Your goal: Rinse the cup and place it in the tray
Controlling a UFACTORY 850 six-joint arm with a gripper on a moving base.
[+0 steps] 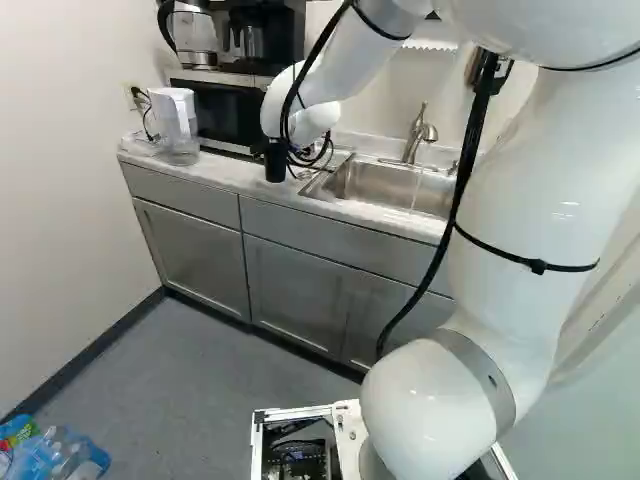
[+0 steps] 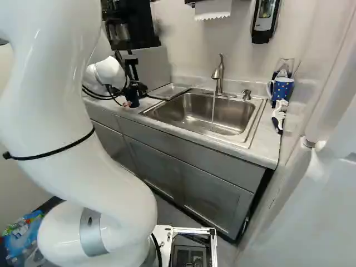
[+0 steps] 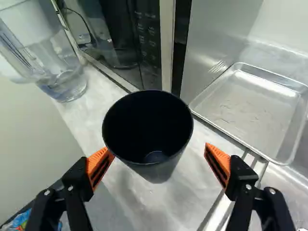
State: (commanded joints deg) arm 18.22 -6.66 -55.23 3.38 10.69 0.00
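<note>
Wrist view alone shows inside blk cup [image 3: 158, 171], incl. rnd btm.

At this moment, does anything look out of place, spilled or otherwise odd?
The faucet runs a thin stream into the sink, yet the dark cup stands away from it, on the counter between the open fingers. That looks like wasted water. I see no spill or damage.
</note>
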